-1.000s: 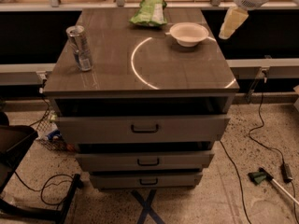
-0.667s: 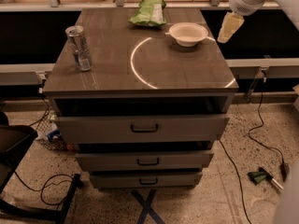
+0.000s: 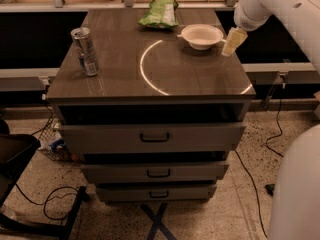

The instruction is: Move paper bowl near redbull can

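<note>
The white paper bowl (image 3: pixel 202 36) sits upright on the dark cabinet top (image 3: pixel 150 59), toward its back right. The redbull can (image 3: pixel 85 51) stands upright near the left edge, far from the bowl. My gripper (image 3: pixel 233 42) hangs from the white arm (image 3: pixel 280 6) just right of the bowl, a little apart from its rim, above the top's right edge. It holds nothing that I can see.
A green snack bag (image 3: pixel 161 13) lies at the back of the top, left of the bowl. The cabinet has three drawers with handles (image 3: pixel 154 137). Cables (image 3: pixel 252 179) run over the floor. A dark chair base (image 3: pixel 30 194) stands at the lower left.
The arm has swung in and the gripper has come down and left, closer to the bowl's right rim. Bowl, can and bag have not moved.
</note>
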Tool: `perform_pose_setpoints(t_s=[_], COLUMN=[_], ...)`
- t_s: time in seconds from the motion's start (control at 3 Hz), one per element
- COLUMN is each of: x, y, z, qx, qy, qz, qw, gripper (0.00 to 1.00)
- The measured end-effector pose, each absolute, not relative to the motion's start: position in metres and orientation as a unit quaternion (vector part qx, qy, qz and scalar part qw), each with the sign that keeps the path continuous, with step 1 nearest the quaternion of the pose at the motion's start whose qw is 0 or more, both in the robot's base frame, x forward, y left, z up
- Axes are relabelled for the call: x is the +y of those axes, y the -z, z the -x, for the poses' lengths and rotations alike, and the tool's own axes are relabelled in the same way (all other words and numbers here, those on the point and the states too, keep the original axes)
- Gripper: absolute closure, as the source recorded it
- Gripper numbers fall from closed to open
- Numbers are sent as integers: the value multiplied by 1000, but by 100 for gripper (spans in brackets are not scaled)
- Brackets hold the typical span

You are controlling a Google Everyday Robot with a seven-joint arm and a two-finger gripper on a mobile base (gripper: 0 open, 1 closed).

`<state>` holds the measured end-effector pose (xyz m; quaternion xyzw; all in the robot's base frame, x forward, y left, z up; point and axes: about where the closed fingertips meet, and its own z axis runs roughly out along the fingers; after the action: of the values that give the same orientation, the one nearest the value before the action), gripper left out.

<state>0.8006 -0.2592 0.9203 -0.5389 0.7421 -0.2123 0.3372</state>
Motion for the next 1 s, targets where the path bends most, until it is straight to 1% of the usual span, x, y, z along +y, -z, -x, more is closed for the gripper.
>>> perform_pose_setpoints(t_s=[0.67, 1.0], x=[-233, -223], y=[-898, -890], z=[-822, -830], qx=[737, 735], qy=[167, 151], qz=[539, 538], qw=[372, 383], gripper=[0, 3])
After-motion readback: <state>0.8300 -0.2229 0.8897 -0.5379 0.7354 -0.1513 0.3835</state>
